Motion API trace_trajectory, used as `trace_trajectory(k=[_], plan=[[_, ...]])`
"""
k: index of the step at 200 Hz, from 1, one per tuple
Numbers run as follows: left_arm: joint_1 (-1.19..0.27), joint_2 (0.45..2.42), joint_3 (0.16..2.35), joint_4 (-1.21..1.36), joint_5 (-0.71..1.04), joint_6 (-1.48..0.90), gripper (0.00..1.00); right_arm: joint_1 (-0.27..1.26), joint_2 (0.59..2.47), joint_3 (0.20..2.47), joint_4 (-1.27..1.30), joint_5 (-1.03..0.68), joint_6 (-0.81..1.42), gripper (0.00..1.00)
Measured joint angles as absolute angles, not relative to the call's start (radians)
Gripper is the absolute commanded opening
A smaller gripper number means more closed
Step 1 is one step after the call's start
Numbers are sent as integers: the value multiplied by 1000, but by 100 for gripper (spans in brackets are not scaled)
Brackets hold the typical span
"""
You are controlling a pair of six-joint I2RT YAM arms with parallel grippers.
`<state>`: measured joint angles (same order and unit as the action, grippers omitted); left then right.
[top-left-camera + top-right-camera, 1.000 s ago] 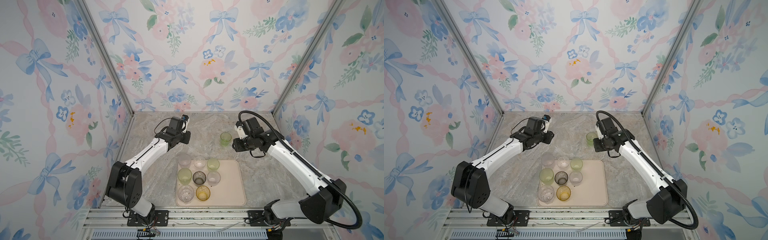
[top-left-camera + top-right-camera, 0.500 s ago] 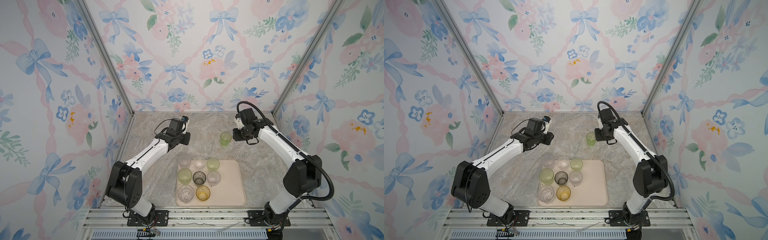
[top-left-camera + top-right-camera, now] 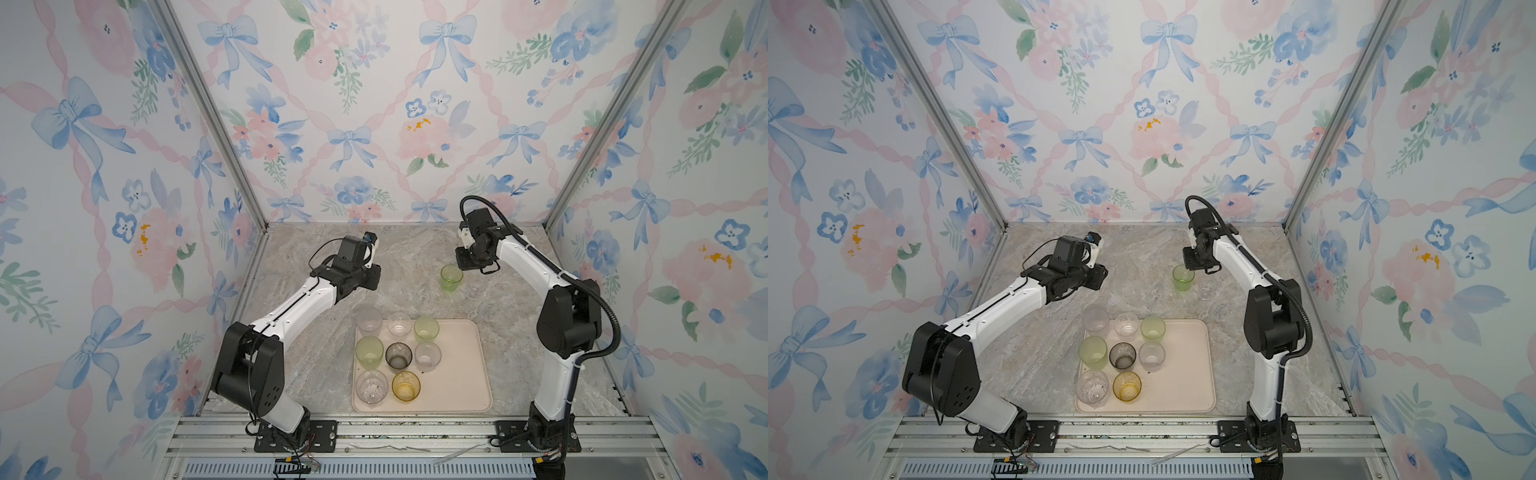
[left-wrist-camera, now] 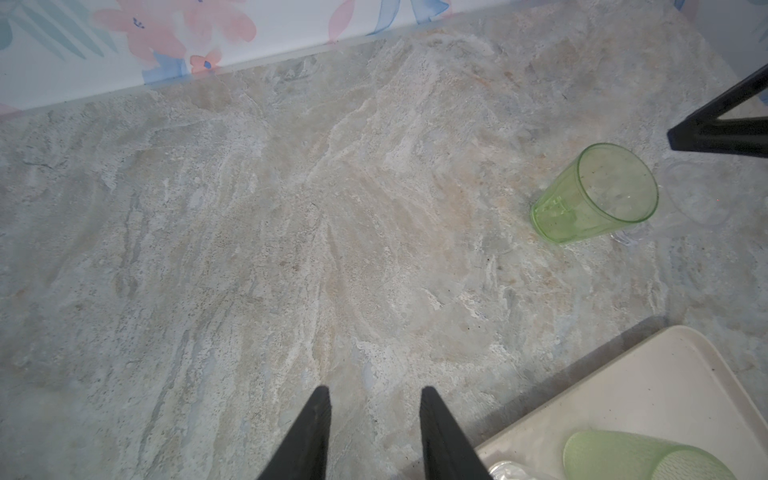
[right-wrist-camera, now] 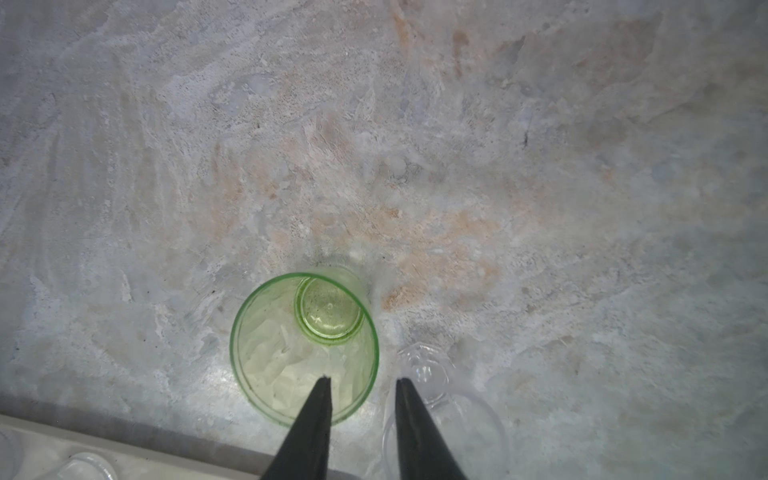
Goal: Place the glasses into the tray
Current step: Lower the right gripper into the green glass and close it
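While the left hand (image 4: 376,390) hovers part-open and empty above the table (image 4: 249,208), the right hand (image 5: 362,380), narrowly parted, empty, hangs over the green glass (image 5: 270,353).

tray (image 3: 453,374) rt half free, glasses (image 3: 399,355) crowd left

Floral bow-patterned walls (image 3: 374,124) enclose a grey-beige marbled tabletop (image 3: 415,257)
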<state>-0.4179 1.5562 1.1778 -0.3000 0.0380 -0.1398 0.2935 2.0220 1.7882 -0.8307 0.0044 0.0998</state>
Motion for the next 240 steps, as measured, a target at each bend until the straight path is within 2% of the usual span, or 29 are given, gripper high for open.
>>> trace_trajectory(k=[164,224,240], plan=[[-415,1600,1179,-300,31,-135,39,287,2164,1866,-868,-31,66,20],[-410,1600,1183,-300,31,-133,38,287,2170,1878,-878,-41,59,8],[-410,1600,1183,-300,31,-132,39,289,2172,1879,-878,-41,56,2]])
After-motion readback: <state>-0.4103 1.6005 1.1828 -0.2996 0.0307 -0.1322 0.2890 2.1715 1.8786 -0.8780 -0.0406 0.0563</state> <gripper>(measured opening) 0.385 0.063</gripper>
